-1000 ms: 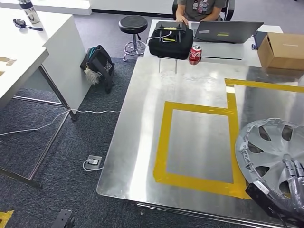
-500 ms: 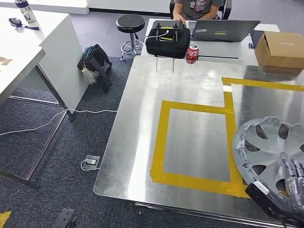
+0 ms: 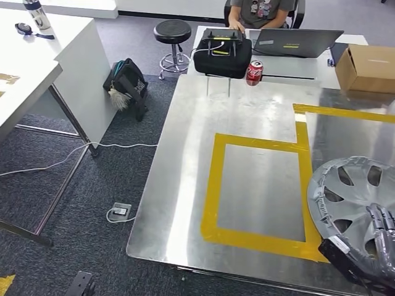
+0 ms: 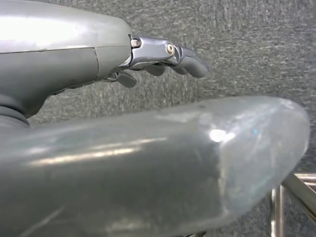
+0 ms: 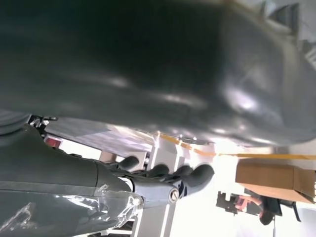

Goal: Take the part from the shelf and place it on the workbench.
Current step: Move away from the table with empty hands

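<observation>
The part, a silver hubcap, lies at the right side of the workbench, partly over the right strip of the yellow tape square and running past the picture's right edge. The right hand is at the hubcap's near rim, dark fingers laid over the top face and pointing away from the robot, with the wrist wrapped in clear film below them. In the right wrist view a dark part of the hand itself hangs close over the fingers, which are bunched together and lightly curled along it (whether the thumb closes on the rim from beneath cannot be told).

The left hand hangs over grey carpet with nothing in it, fingers straight and close together; a smooth silver part of the hand itself, blurred, lies beside them.

At the far end of the workbench stand a black case and a red can, just beside each other. Behind them a laptop and a cardboard box sit on a white desk, where a person is seated. On the carpet to the left are a stool, a dark bag and a white cable.
</observation>
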